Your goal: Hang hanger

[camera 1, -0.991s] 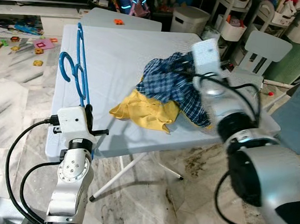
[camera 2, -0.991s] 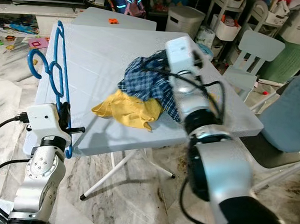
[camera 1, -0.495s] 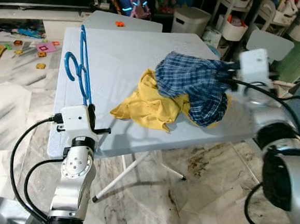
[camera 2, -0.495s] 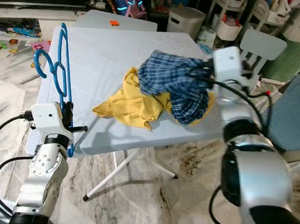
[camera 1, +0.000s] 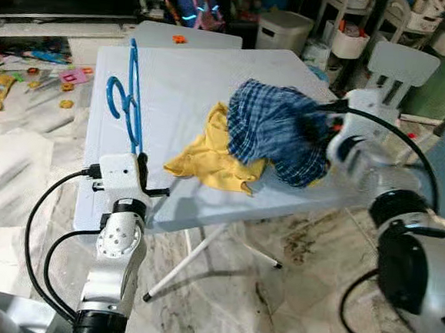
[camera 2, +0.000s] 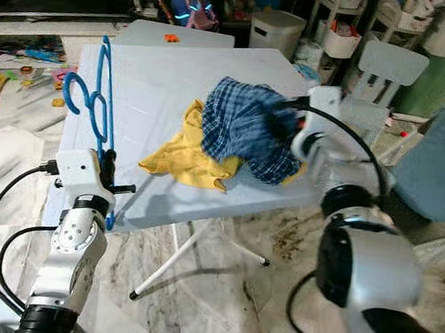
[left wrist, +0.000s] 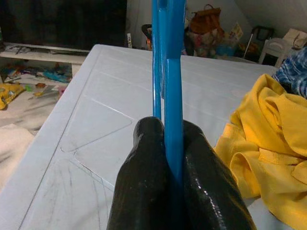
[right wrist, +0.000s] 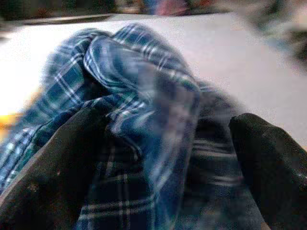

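Beside hanger (camera 1: pixel 128 97): heaped shirts (camera 1: pixel 275 132)

Floor (camera 1: pixel 23 158): pale marble tiles, toys scattered far left.
Table (camera 1: pixel 191 79): white folding top.
Chair (camera 1: pixel 396 68): white, beyond the table.
Back: cluttered shelving, possibly storage bins.
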Motion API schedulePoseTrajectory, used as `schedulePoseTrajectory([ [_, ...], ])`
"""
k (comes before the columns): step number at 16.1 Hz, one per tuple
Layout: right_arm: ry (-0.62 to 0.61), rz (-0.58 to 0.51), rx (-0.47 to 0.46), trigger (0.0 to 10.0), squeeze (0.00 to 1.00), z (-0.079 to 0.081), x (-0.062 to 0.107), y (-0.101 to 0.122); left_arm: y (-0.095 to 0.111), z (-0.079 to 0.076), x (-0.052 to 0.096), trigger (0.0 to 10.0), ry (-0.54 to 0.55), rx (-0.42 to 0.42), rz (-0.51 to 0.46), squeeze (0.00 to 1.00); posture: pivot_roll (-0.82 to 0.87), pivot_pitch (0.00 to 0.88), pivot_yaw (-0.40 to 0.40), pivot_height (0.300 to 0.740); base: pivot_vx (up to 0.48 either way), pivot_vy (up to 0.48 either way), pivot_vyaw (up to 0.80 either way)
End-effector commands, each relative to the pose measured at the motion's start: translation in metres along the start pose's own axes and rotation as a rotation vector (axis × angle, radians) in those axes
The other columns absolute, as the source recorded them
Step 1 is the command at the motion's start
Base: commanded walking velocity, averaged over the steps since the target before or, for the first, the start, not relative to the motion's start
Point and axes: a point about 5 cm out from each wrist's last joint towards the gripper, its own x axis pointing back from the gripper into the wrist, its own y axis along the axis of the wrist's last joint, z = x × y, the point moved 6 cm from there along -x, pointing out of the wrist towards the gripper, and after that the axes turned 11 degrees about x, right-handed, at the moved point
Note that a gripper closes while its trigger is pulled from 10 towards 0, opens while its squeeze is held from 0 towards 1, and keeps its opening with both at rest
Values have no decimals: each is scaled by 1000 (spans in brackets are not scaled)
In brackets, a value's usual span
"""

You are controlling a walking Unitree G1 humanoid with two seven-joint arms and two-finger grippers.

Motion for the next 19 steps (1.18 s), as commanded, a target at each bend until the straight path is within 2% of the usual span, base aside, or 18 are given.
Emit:
schedulePoseTrajectory([
  [1, 34, -32, -104, 10000, 0, 2, 1, 5, -3, -3, -3, 10000, -17, 8, 13, 0, -69, 0, -53, 740, 0, 0, 0],
  [2, 63, -46, -139, 10000, 0, 7, 0, 6, -4, -3, -3, 10000, -20, 13, 16, 0, -68, 0, -53, 740, 0, 0, 0],
  [4, 107, -66, -54, 10000, 0, 14, 1, 7, -4, -4, -3, 10000, -28, 14, 20, 0, -66, 0, -52, 740, 0, 0, 0],
  [5, 117, -81, -45, 10000, 0, 13, 1, 9, -4, -4, -2, 10000, -30, 15, 21, 0, -67, 0, -52, 740, 0, 0, 0],
  [8, 160, -159, 84, 10000, 0, 9, 10, 21, -6, -5, -2, 10000, -40, 17, 25, 0, -78, 0, -44, 740, 0, 0, 0],
  [11, 182, -249, 168, 10000, 0, 1, 24, 35, -5, -8, -2, 10000, -66, 11, 23, 0, -99, 0, -30, 740, 0, 0, 0],
  [13, 256, -353, 218, 10000, 0, 6, 43, 46, 3, -4, 0, 10000, -76, 4, -2, 0, -112, 0, -22, 740, 0, 0, 0],
  [15, 286, -375, 221, 10000, 0, 10, 53, 45, 5, -1, 1, 10000, -76, -6, -10, 0, -118, 0, -17, 740, 0, 0, 0],
  [16, 275, -376, 208, 10000, 0, 13, 63, 35, 3, 0, 6, 10000, -87, -28, -3, 0, -135, 0, 0, 740, 0, 0, 0],
  [17, 252, -373, 196, 10000, 0, 13, 64, 32, 2, 0, 8, 10000, -93, -33, 0, 0, -138, 0, 3, 740, 0, 0, 0],
  [19, 190, -393, 199, 10000, 0, 26, 66, 25, -6, -9, 17, 10000, -117, -49, 26, 0, -148, 0, 27, 740, 0, 0, 0],
])
